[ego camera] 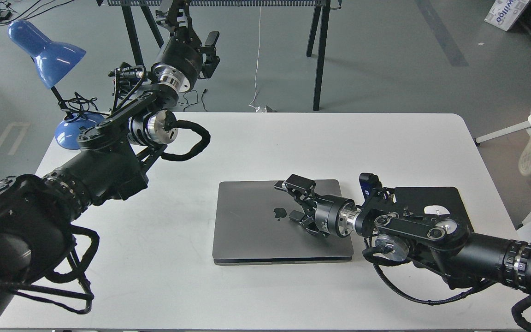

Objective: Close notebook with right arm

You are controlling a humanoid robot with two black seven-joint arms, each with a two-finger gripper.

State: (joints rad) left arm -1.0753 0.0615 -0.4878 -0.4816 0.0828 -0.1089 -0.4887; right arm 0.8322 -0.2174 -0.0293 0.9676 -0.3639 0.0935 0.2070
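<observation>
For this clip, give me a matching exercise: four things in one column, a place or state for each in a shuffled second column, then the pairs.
1. notebook
2. right gripper
3. left gripper
4. blue desk lamp

A. raised beyond the table's far edge
B. at the table's far left corner
C. lid shut, lying flat
D. open, over the apple logo

Pairs: 1-C, 2-D, 3-A, 4-B

1. A dark apple logo sits at the centre of the closed lid of the slim grey metal laptop, mid-frame.
2. A white cardboard box at the upper right corner of the frame carries blue lettering, cut off by the edge and not fully readable.
</observation>
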